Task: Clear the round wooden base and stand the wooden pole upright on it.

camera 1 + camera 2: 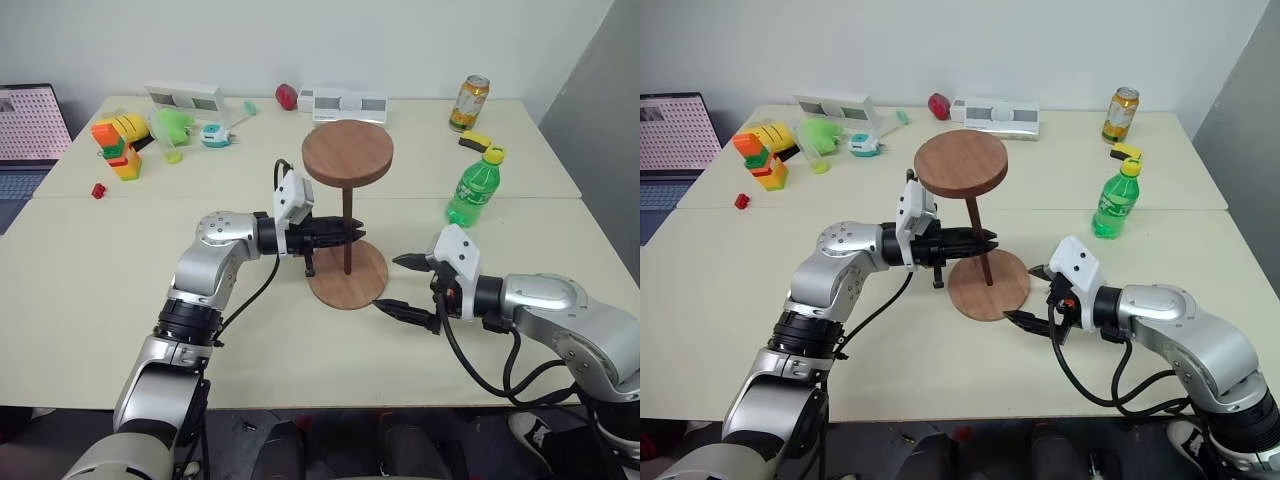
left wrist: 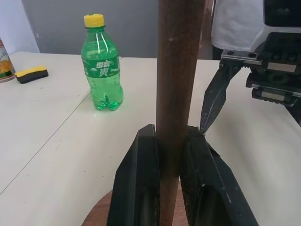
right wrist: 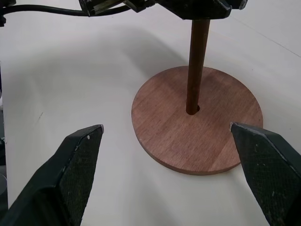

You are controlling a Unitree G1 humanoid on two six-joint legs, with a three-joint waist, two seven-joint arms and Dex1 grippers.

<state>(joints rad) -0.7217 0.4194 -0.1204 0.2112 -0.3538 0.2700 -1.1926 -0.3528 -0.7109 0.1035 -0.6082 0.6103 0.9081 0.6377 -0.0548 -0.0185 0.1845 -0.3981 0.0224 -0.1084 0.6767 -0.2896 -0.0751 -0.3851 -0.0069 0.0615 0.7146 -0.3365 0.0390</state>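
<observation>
Presently, pole position: the wooden pole [image 1: 347, 235] is held upright with its lower end just above the centre hole of the round wooden base [image 1: 348, 276], its fixed disc carried at the top.
Base position: it is laid flat on the table [image 1: 120, 270], near the middle, between the two arms, with nothing resting on it.
Left gripper [image 1: 358, 232]: it is clamped on the pole at mid-height, reached in level from the left.
Right gripper [image 1: 396, 285]: it is held spread wide just right of the base, nothing gripped.
Handling: the pole is judged stiff, light and top-heavy; the smooth shaft is best held low, near the socket.
Labels: white characters are seen on the green bottle [image 1: 472, 187], large enough to be read.
</observation>
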